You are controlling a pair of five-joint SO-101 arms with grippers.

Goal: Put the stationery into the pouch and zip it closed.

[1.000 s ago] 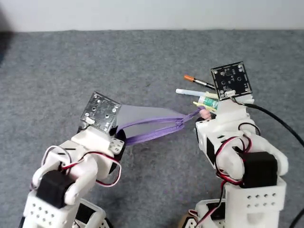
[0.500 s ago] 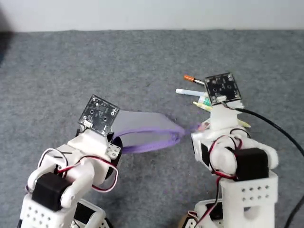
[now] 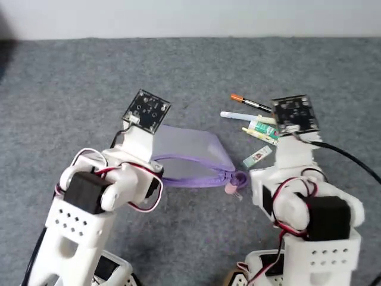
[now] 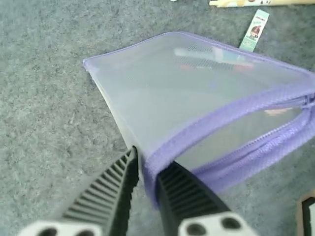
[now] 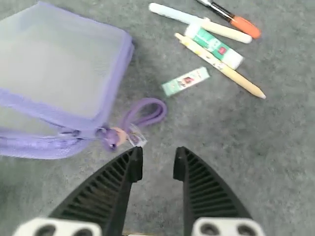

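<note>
**Pouch** (image 3: 190, 149): translucent with purple trim, held up off the grey desk (image 3: 89, 77) by the left hand. Its two purple zip edges stand parted in the left wrist view, so judge the mouth unzipped. You cannot tell through the mesh whether anything is inside.

**Left hand** (image 4: 147, 179): clamped on the pouch's corner, at the end away from the zip pull. Treat it as your anchor.

**Right hand** (image 5: 156, 162): fingers apart and empty, hovering just off the pouch's pull end.

**Zip pull** (image 5: 118, 135), with purple loop (image 5: 145, 112): at the pouch end nearest the right hand, hanging loose above the desk.

**Stationery**: all outside the pouch, beyond its pull end.
- The small green packet (image 5: 186, 81) is nearest the pouch.
- Next come the pencil (image 5: 221, 66), the green tube (image 5: 212, 45) and the pale pen (image 5: 197, 22).
- The orange-tipped marker (image 5: 231, 17) is farthest from the pouch.

**Handling**
- Start with the packet, since it is nearest and lies apart from the rest.
- Close across the width of each long piece, not along it.
- The pencil and tube lie close together, so pinch the pencil towards its free pointed end.
- Raise the left hand's corner a little so the mouth gapes.
- Feed each piece in end first.
- Leave the pull untouched until everything is inside.
</note>
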